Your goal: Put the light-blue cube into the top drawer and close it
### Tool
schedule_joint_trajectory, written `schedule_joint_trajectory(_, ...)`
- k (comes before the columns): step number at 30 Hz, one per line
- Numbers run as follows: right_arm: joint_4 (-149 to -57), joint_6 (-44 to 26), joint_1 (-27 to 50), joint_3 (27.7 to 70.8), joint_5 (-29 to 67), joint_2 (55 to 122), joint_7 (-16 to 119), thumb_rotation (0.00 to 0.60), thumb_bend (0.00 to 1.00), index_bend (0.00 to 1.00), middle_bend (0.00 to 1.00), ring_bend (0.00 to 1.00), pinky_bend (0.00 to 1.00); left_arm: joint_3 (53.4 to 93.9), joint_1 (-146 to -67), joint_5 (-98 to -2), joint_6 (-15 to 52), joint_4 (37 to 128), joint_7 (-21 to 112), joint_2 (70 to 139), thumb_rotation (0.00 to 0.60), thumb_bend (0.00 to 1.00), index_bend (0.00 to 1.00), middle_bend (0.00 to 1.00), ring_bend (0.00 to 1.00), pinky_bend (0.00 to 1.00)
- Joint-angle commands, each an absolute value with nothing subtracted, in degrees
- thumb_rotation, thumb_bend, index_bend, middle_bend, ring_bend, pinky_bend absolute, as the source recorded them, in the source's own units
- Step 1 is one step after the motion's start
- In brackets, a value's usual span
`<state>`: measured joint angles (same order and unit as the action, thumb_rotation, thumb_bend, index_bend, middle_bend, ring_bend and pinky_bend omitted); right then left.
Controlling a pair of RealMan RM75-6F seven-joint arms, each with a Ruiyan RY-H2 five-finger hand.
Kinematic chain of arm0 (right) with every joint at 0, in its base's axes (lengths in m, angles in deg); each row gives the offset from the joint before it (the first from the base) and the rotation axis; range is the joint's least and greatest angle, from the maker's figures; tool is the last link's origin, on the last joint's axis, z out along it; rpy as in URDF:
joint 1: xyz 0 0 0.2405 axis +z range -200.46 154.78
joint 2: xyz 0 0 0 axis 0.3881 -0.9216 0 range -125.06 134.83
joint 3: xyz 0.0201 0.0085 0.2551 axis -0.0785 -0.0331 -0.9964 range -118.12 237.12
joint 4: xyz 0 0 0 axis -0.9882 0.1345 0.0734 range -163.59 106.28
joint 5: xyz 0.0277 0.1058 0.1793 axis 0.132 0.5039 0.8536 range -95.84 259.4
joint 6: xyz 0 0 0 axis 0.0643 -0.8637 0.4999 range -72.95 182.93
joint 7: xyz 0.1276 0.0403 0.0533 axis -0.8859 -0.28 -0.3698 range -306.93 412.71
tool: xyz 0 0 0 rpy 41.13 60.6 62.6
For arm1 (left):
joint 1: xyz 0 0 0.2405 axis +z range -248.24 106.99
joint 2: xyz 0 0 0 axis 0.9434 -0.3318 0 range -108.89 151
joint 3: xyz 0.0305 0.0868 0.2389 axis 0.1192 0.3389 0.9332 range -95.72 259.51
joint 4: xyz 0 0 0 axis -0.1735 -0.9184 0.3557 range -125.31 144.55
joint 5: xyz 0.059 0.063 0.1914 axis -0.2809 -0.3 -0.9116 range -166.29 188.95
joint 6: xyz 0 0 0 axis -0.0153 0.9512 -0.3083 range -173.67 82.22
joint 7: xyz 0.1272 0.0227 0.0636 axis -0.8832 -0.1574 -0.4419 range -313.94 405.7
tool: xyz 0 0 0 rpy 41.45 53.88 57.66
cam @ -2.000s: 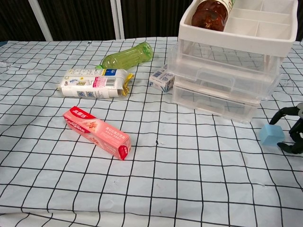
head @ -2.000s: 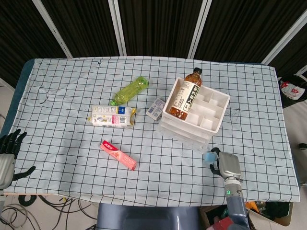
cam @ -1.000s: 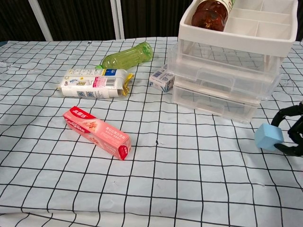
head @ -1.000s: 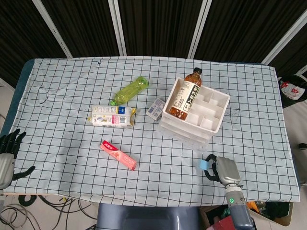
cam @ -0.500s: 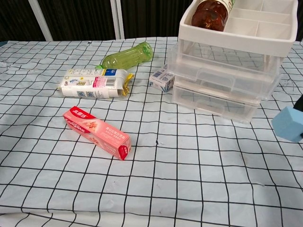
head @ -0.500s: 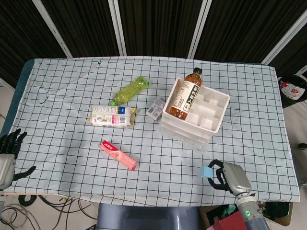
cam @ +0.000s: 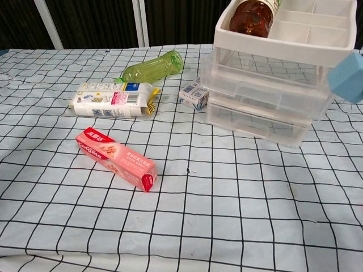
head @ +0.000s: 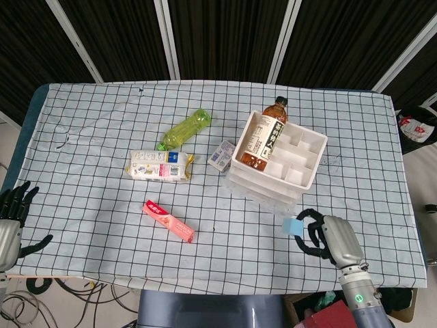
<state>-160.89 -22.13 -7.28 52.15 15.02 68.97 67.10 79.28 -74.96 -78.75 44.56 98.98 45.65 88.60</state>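
The right hand sits at the near right of the table, its dark fingers curled around the light-blue cube, which it holds clear of the checked cloth just in front of the drawer unit. In the chest view only the cube shows, at the right edge and level with the unit's upper drawers; the hand itself is out of that frame. The left hand rests off the near left edge of the table, holding nothing, fingers spread apart.

A pink toothpaste box lies flat on the cloth nearest the robot; it carries white lettering, too small to read. Beyond it lies a white packet on its side with blue and pink printing and a yellow end, its text not legible. A green plastic bottle lies on its side further back, near the packet. A small white-and-blue carton rests just beside the left corner of the drawer unit.

The unit is clear plastic with stacked drawers, the top one pulled partly out, and a white divided tray on top. A brown tea bottle lies in the tray's left compartment, its label showing dark characters that cannot be made out.
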Motion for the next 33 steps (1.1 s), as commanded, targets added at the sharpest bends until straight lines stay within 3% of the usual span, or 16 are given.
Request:
schedule_joint_trajectory(1,-161.2,-22.6,-4.8,48.8,19.4,69.6,69.0,0.600,0.34,0.65,0.85,0.89,0.79,79.3,-75.0,-78.7,44.5,99.0,45.6,88.6,0.600,0.02,0.00,0.00,0.00,0.00)
schedule_joint_trajectory(9,-158.8,-23.4,0.6,43.8,29.5,73.3,74.6,0.600,0.34,0.65,0.85,0.89,0.79,79.3,-75.0,-78.2,44.2,99.1,45.7,88.5,0.600,0.02,0.00,0.00,0.00,0.00)
schedule_joint_trajectory(21,-154.9,-26.2,3.1,42.5,33.6,77.8,76.8,0.600,0.34,0.65,0.85,0.89,0.79,79.3,-75.0,-78.1,43.9,99.1,45.8,88.4,0.600,0.02,0.00,0.00,0.00,0.00)
schedule_joint_trajectory(33,-155.0,-26.7,3.6,43.6,32.3,79.5,76.7,0.600,0.34,0.49,0.85,0.89,0.79,79.5,-75.0,-77.9,43.5,99.4,45.4,88.5,0.600,0.02,0.00,0.00,0.00,0.00)
